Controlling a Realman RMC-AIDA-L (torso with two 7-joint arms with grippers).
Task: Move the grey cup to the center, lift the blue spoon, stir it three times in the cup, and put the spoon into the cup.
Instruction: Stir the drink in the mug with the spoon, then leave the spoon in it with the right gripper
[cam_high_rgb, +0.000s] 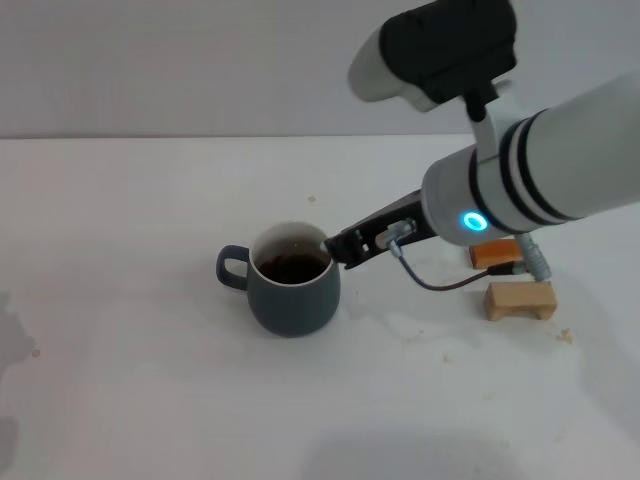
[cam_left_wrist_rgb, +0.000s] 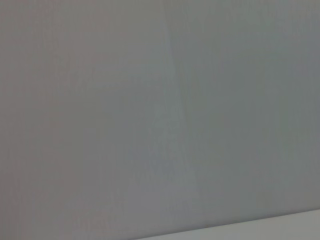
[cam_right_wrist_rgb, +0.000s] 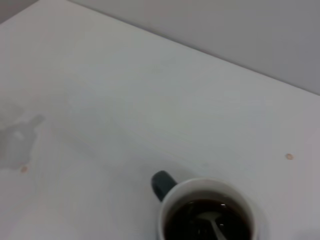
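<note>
Grey cup (cam_high_rgb: 291, 280) upright near the middle of the white bench (cam_high_rgb: 120, 380), handle toward the robot's left, dark liquid inside, blue spoon (cam_right_wrist_rgb: 214, 222) bowl dipped in it, right gripper (cam_high_rgb: 340, 246) at the rim, finger state cannot be told, 2 wooden blocks (cam_high_rgb: 519, 299) well apart.

Cup (cam_high_rgb: 292, 296) stood upright, dark liquid inside, handle pointing away from the right gripper (cam_high_rgb: 335, 244), rim just beside its jaws. Spoon (cam_right_wrist_rgb: 214, 224) bowl sat in the liquid, below the jaws.
</note>
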